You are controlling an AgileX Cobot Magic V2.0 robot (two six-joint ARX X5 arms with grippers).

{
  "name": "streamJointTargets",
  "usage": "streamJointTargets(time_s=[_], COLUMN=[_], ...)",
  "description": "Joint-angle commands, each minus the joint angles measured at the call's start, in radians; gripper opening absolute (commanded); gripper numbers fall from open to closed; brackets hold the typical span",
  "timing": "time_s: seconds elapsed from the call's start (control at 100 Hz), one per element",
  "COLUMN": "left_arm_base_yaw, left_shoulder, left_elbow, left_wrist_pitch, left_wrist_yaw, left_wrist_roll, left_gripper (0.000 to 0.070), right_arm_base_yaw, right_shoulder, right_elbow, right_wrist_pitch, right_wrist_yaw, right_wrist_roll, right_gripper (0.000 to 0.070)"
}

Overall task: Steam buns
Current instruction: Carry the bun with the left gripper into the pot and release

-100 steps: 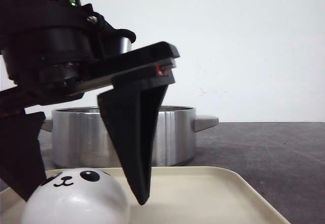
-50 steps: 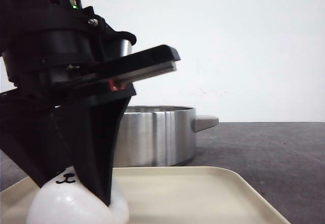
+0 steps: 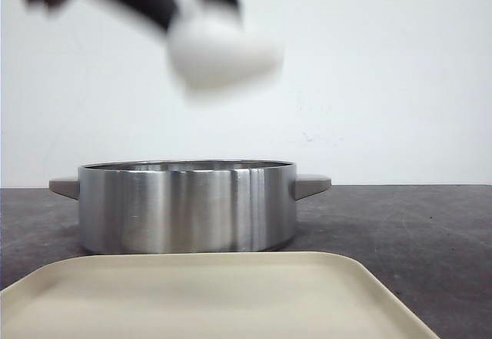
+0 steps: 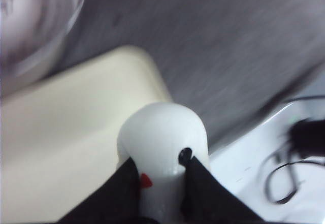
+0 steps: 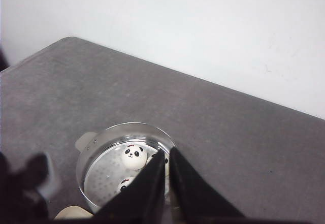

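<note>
- Brushed steel is what catches the eye first: a shallow steamer pot (image 3: 187,206) with two stub handles stands on the dark grey table (image 3: 415,231), just behind a cream tray (image 3: 207,297).
- The left gripper (image 4: 161,181) is clamped on a white panda bun (image 3: 223,53), its black fingers (image 4: 122,188) pressed against either side of the dome, one dark eye patch showing between them.
- In the front view that bun hangs high in the air above the pot, smeared by motion, so I would only guess it is roughly over the pot and not yet lined up with the opening.
- From the right wrist camera I can see into the pot: a perforated steamer plate (image 5: 104,176) with one panda bun (image 5: 134,156) face up on it, a second bun (image 5: 124,185) nearer the fingers, and what may be a third hidden behind them.
- The right gripper (image 5: 166,158) has its jaws drawn nearly together with nothing between them, and hovers well above the pot.
- No bun shows on the tray in any view.
- My judgement: most of the loading is done; the carried bun has to go down onto the plate and be let go.
</note>
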Motion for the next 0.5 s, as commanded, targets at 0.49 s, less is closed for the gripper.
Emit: streamJointTargets(time_s=[0.49], left_arm_base_yaw=[0.398], left_shoulder=[0.224], left_elbow=[0.196], left_wrist_pitch=[-0.119], left_wrist_yaw=[-0.122], left_wrist_roll=[0.436], left_gripper=[0.0000], right_arm_base_yaw=[0.015], right_shoulder=[0.008], right_elbow=[0.021], right_wrist_pitch=[0.008], right_wrist_yaw=[0.008], right_wrist_roll=[0.010], right_gripper=[0.0005])
